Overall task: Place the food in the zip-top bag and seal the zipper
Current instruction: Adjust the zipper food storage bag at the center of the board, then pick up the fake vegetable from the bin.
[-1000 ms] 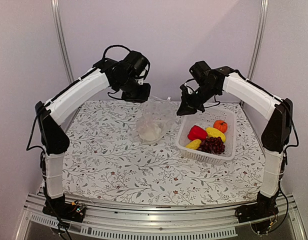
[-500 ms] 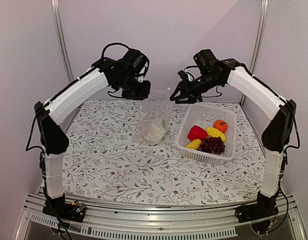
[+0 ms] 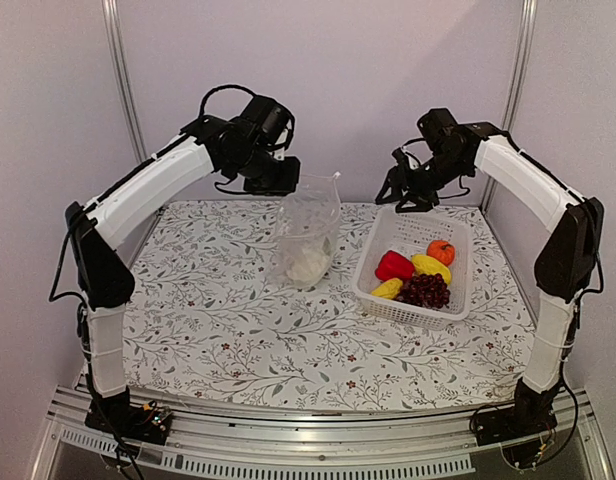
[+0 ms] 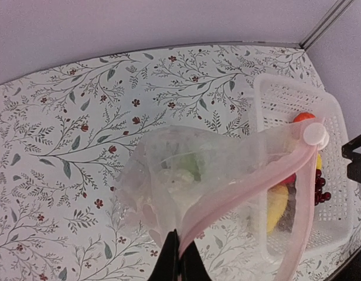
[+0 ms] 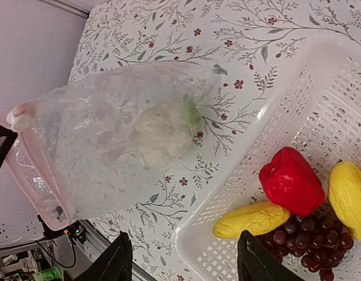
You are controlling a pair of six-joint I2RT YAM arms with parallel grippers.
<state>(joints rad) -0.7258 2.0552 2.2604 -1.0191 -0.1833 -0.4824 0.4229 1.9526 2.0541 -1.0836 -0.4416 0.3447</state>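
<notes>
Inside the crinkly bag (image 3: 310, 212) sits a white lump (image 3: 306, 266).

In the left wrist view the bottom edge cuts off the left end effector (image 4: 178, 257), leaving only its dark tips pinched on the zipper (image 4: 245, 186), which also runs out of the picture there. The basket (image 4: 286, 96) sits partly behind the zip-top bag (image 4: 163, 181), so a yellow piece (image 4: 277, 202) is only a blur through the plastic. The white lumpy piece (image 5: 160, 132) looks just as hazy in the right wrist view. There the right edge slices the rounder yellow piece (image 5: 350, 199) and the bottom edge crops the right end effector (image 5: 184, 246). From above, the zipper is too thin to make out.
</notes>
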